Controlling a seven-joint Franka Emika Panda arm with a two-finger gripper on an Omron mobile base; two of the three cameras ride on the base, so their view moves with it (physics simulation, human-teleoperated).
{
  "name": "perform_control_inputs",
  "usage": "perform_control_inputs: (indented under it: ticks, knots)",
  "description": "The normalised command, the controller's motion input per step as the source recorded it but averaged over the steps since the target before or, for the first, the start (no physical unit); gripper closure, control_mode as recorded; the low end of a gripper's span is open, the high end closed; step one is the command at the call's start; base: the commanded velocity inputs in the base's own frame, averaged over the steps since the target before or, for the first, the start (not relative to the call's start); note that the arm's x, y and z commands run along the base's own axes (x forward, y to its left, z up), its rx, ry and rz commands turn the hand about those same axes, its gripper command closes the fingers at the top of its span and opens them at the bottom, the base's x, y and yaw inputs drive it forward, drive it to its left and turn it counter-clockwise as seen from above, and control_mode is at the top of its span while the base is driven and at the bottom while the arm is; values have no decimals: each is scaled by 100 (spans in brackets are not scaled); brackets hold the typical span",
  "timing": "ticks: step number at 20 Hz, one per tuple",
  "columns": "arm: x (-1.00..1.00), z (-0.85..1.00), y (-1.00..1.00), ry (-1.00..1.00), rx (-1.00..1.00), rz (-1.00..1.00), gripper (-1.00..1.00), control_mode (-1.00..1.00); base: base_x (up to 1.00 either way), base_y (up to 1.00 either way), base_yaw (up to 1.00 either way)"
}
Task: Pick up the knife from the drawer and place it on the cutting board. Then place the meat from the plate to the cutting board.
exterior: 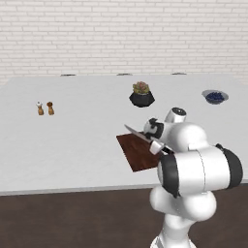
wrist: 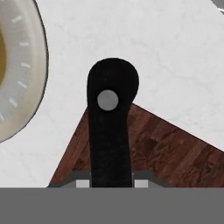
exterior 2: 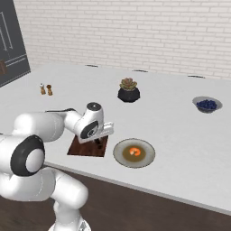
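White brick wall (exterior: 121,34); pale marble counter (exterior: 72,140); dark wood floor (exterior 2: 149,212).

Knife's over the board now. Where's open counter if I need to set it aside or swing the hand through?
Bare white counter runs wide between the shakers and the cutting board, also between the plant pot and pale bowl. It is crowded where the plate sits beside the board.

A black pot with a plant (exterior: 141,95) stands near the middle of the white counter (exterior: 72,140). Well to its left, a pair of small brown shakers (exterior: 45,108) stand side by side, and well to its right sits a pale bowl of dark blue berries (exterior: 214,97). Behind the pot rises a white brick wall (exterior: 121,34).
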Motion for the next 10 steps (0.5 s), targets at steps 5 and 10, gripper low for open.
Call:
perform_control_inputs:
  ticks: [5,10]
  knots:
    - [30,11,38,-1,0,0,100,-100,0,0,0]
    - [56,-4,22,0,0,0,100,-100,0,0,0]
